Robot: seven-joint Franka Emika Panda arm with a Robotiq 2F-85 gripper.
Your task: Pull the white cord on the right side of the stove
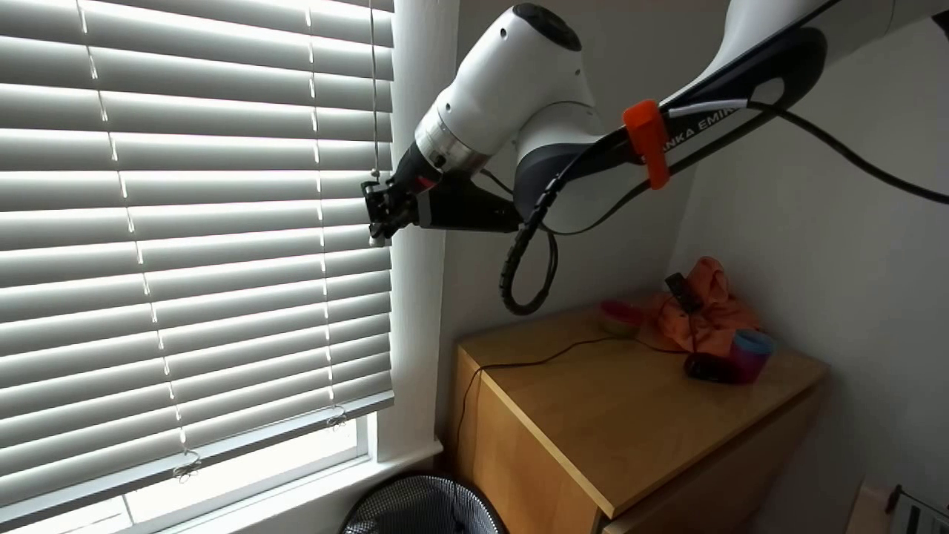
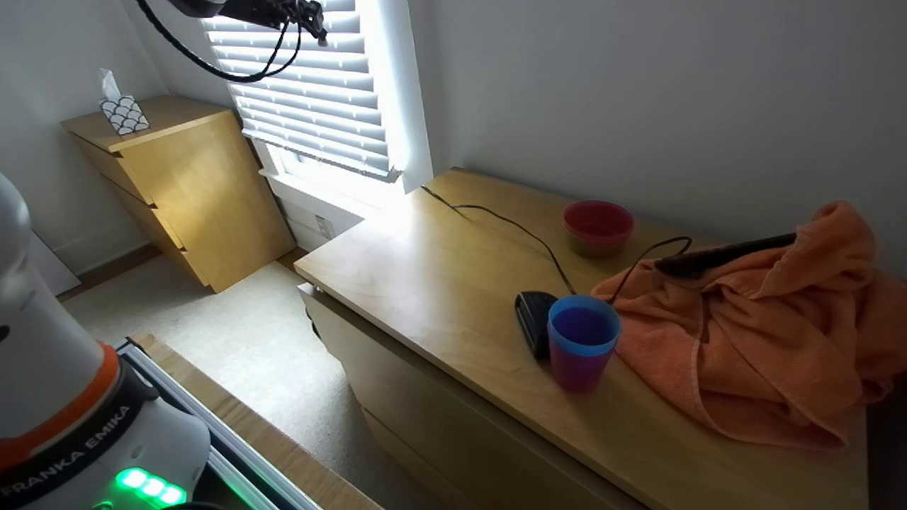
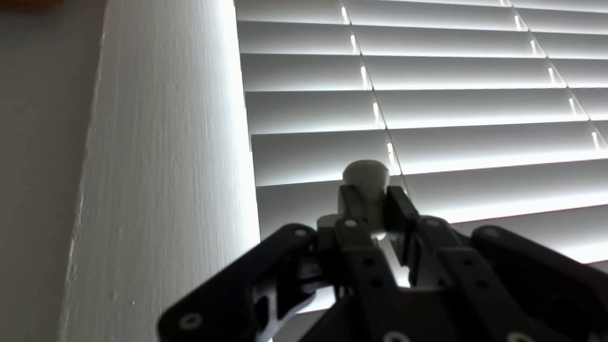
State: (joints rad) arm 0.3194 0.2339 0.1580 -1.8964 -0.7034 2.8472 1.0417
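A thin pale cord (image 1: pixel 374 96) hangs down in front of the right part of the window blind in an exterior view. Its white end knob (image 3: pixel 366 173) sits between the two black fingers of my gripper (image 3: pixel 371 204) in the wrist view, and the fingers press on it from both sides. The knob's lower end (image 1: pixel 377 241) sticks out below my gripper (image 1: pixel 378 211) in an exterior view. My gripper (image 2: pixel 317 21) also shows small at the top of an exterior view, in front of the blind. No stove is in view.
White slatted blinds (image 1: pixel 245 259) hang behind the gripper, beside a white window frame (image 1: pixel 419 297). A wooden dresser (image 1: pixel 593 400) bears an orange towel (image 2: pixel 751 340), cups (image 2: pixel 582 347), a red bowl (image 2: pixel 599 223) and a black cable. A black mesh bin (image 1: pixel 422 504) stands below.
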